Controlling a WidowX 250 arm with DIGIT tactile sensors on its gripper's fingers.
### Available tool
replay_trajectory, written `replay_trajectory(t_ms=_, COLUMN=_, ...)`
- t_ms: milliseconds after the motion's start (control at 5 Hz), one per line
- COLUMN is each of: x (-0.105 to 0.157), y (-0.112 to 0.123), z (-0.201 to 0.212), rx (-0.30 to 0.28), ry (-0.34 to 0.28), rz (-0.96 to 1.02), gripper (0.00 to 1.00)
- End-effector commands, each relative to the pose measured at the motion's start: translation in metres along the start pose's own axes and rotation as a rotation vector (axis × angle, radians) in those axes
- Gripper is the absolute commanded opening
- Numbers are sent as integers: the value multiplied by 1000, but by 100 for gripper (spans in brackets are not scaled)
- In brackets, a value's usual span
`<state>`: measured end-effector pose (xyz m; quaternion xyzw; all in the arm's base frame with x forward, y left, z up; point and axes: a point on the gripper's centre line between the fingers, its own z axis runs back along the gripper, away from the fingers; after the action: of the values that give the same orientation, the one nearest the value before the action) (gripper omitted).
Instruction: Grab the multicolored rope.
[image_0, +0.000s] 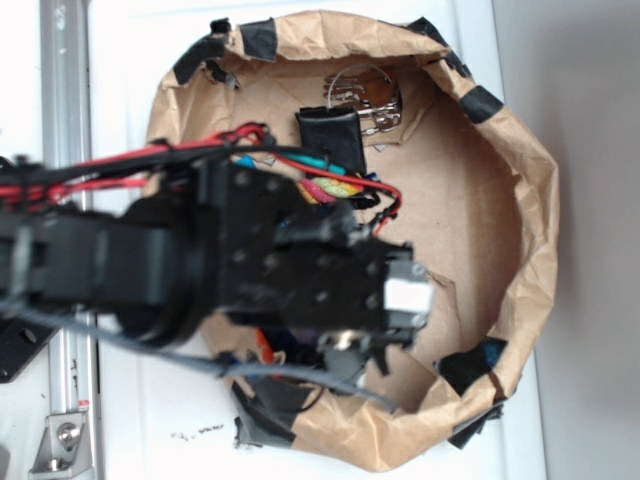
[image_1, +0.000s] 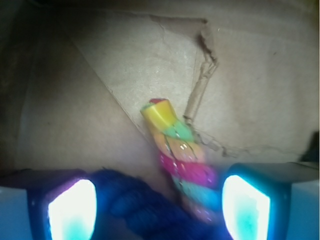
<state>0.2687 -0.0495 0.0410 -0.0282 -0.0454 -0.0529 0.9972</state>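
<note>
The multicolored rope (image_1: 182, 160) lies btwn our wide-open, empty gripper (image_1: 160, 205) pads, nearer the 3 o'clock one, so we'd shift right w/o catching the navy rope (image_1: 135, 207), then close.

The thick twisted multicolored rope (image_1: 182, 155) of yellow, pink and light green strands is seen lying on brown cardboard, its glossy yellow capped end pointed away, partly blurred nearer the camera.

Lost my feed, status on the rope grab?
Pincer open, straddling rope. Twisted yellow-pink-green rope between fingers, not gripped. Dark blue rope crowding the left side.
</note>
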Motion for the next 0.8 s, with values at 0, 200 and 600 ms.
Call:
replay_trajectory(t_ms=0, x=7, y=1, z=-10, rx=22, ry=35, rz=87, gripper=100)
replay_trajectory(t_ms=200, x=-2, y=-13, z=-31, rx=57, ry=83, rz=49, gripper=100)
replay_trajectory(t_ms=600, x=-21, y=-21, z=-25, rx=-50, ry=51, rz=65, gripper=0)
